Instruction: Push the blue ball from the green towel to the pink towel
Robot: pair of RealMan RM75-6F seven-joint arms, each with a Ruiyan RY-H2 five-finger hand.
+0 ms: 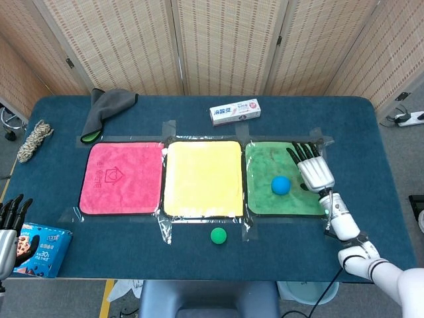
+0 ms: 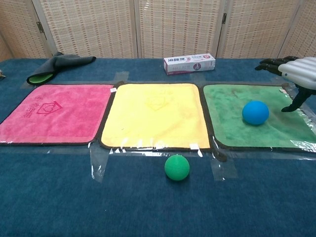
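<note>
While the blue ball [image 1: 281,185] sits on the green towel [image 1: 265,199], my right hand [image 1: 313,171] hovers just right of it, fingers spread, holding nothing. Next I sweep it left toward the pink towel [image 1: 122,177].

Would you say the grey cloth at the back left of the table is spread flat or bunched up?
Bunched up. The grey cloth lies crumpled in folds, with a green underside showing at its near end, unlike the flat, taped-down pink towel.
</note>
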